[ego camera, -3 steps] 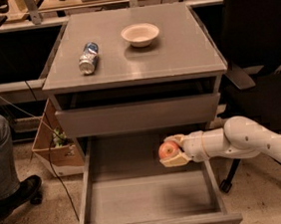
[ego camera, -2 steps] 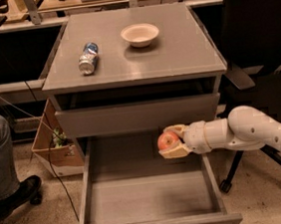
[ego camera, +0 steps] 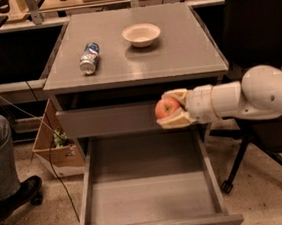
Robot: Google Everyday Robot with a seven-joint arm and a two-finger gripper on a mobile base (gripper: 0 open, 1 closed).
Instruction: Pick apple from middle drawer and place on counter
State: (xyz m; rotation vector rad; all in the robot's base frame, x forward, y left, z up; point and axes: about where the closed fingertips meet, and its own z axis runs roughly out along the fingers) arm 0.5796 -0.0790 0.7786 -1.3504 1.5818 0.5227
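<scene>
Here, the pincer (ego camera: 174, 109) clasps the apple (ego camera: 165, 107) above the middle drawer (ego camera: 149, 198).

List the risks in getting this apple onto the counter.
1. The hand, shut on the apple, sits in front of the upper drawer, below the counter edge; rising too close could clip that edge.
2. If the grip slips, the apple likely drops into the open middle drawer.
3. Released on the counter, the round apple may roll.
</scene>
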